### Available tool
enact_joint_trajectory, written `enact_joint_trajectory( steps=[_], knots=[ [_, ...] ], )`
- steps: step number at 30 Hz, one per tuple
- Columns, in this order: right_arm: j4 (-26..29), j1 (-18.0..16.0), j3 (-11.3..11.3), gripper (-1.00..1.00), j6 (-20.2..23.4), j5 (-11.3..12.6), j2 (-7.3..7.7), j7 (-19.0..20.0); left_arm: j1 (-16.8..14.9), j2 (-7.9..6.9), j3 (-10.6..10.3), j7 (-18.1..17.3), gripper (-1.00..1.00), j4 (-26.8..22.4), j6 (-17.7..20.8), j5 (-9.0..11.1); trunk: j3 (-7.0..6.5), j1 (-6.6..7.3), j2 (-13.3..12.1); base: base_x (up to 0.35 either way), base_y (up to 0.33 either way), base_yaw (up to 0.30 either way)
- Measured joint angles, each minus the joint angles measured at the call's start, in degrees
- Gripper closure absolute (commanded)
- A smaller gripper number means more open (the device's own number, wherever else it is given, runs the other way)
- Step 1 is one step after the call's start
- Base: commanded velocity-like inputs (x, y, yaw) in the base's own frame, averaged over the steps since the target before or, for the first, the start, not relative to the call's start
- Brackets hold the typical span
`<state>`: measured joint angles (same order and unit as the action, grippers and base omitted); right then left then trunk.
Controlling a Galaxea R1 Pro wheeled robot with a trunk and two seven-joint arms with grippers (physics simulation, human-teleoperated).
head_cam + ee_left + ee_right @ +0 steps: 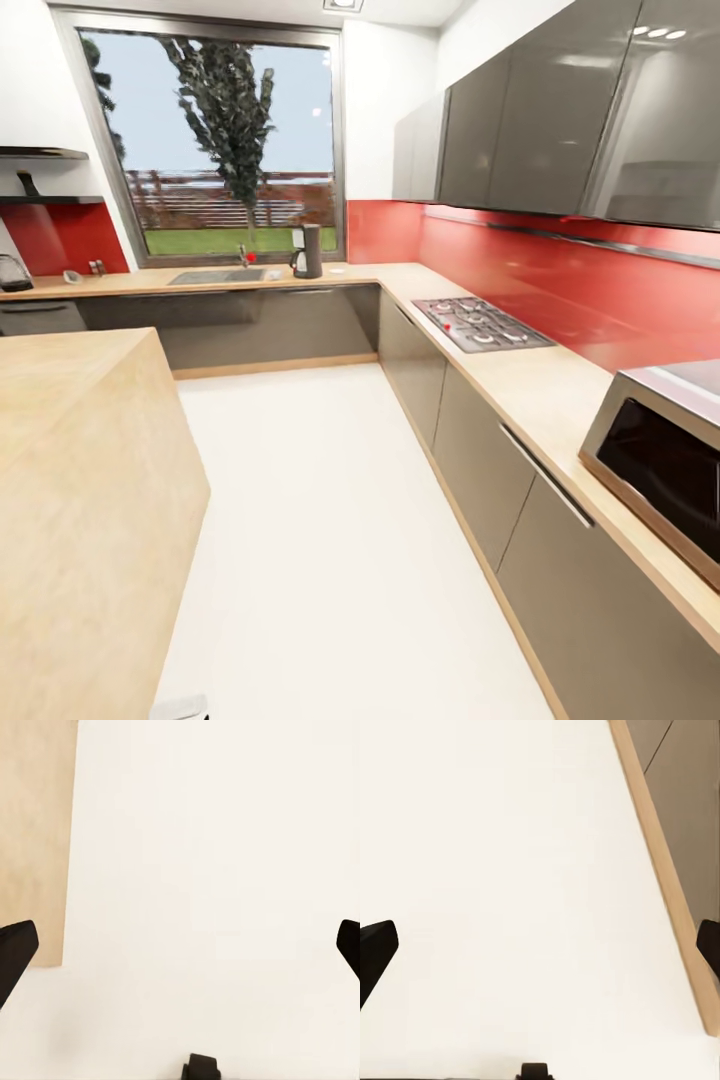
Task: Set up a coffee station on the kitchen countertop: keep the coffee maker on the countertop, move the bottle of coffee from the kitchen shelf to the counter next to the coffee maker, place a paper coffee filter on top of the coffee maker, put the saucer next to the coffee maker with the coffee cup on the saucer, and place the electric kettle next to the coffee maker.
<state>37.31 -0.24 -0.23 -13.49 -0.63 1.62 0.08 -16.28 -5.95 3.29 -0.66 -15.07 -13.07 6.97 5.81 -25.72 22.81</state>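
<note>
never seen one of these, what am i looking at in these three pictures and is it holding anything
A simulated wheeled robot with two arms, in a kitchen. The big picture comes from its head camera: a coffee maker stands on the far kitchen countertop by the window, an electric kettle at the far left, a hob and a microwave along the right. The two small pictures come from cameras at the wrists, looking down at the pale floor. The dark tips at their edges are fingers: the left gripper and right gripper are both open, holding nothing.
</note>
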Motion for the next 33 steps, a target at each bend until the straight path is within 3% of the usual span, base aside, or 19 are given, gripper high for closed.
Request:
enact_joint_trajectory(
  steps=[8, 33],
  knots=[
    [0.0, 0.0, -0.1, -1.00, 0.1, 0.2, 2.23, -0.2, 0.4, -0.06, 0.1, 0.0, -1.00, 0.2, 0.0, 0.0, 0.00, 0.00, 0.0, 0.334, 0.092, 0.000],
    [-0.5, 0.0, 0.0, -1.00, 0.0, 0.3, 2.17, -0.3, 0.5, 0.11, -0.1, 0.0, -1.00, 0.5, -0.5, 0.0, 0.22, 0.00, 0.0, 0.334, 0.037, 0.053]
  ],
)
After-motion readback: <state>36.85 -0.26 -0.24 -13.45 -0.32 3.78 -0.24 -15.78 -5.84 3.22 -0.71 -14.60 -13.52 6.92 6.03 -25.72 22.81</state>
